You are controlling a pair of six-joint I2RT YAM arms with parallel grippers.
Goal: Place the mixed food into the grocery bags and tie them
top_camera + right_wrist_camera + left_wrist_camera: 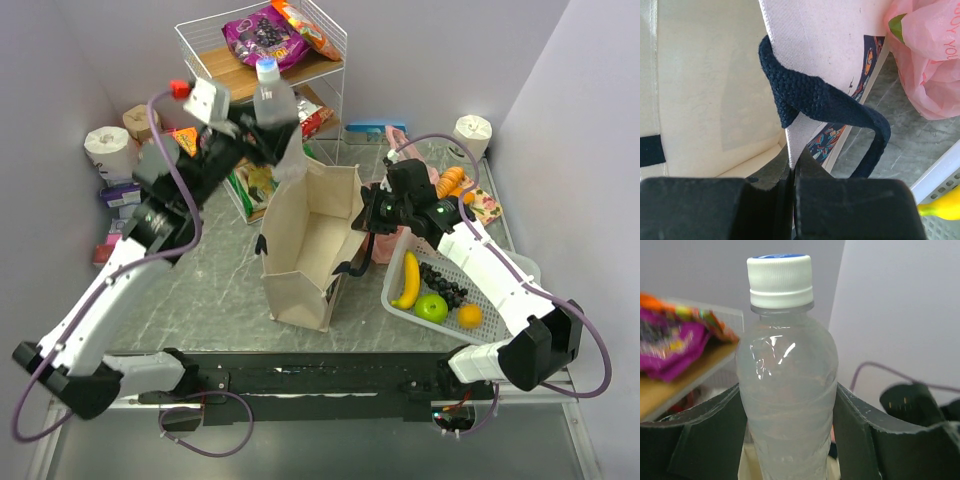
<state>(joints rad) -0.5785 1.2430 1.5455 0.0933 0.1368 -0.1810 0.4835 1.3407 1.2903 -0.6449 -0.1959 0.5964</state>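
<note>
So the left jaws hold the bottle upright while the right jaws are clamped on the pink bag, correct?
Not quite. The right jaws are clamped on the tote's wall, just below its dark strap, not on the pink bag, which lies beside it. The right wrist view shows this. The left jaws do hold the bottle upright.

Top external: high, from near side, looks down and forward, wide over whole table [220,290]. Left wrist: level, very near clear bottle [790,390]. Right wrist: looks down, very near canvas tote [820,45] wall. Top view shares both.
</note>
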